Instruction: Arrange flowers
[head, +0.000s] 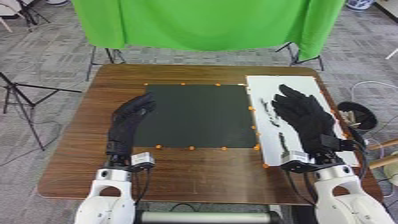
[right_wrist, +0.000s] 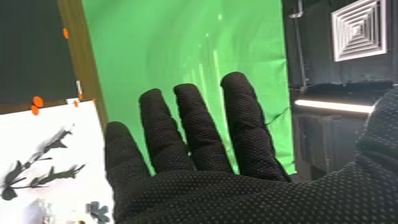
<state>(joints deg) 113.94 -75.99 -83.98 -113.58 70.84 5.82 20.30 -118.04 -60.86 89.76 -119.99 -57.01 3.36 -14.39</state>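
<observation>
The leafy stem (right_wrist: 15, 172) lies flat on the white sheet (head: 286, 81), beside the right hand (head: 305, 112), with a small leafy piece (right_wrist: 98, 211) near it. The right hand is held over the sheet, its fingers straight and spread, with nothing grasped. The left hand (head: 131, 117) is held by the dark mat (head: 200, 117), relaxed and empty. The step in hand is judged to be the first pick-up. The right hand should be lowered just beside the stem, with thumb and fingers set on opposite sides of its bare part, so that the leaves are not crushed. Because the stem is thin and lies flat, it could easily be missed or pushed along; the pinch should be closed low and gently, then the stem lifted straight up.
</observation>
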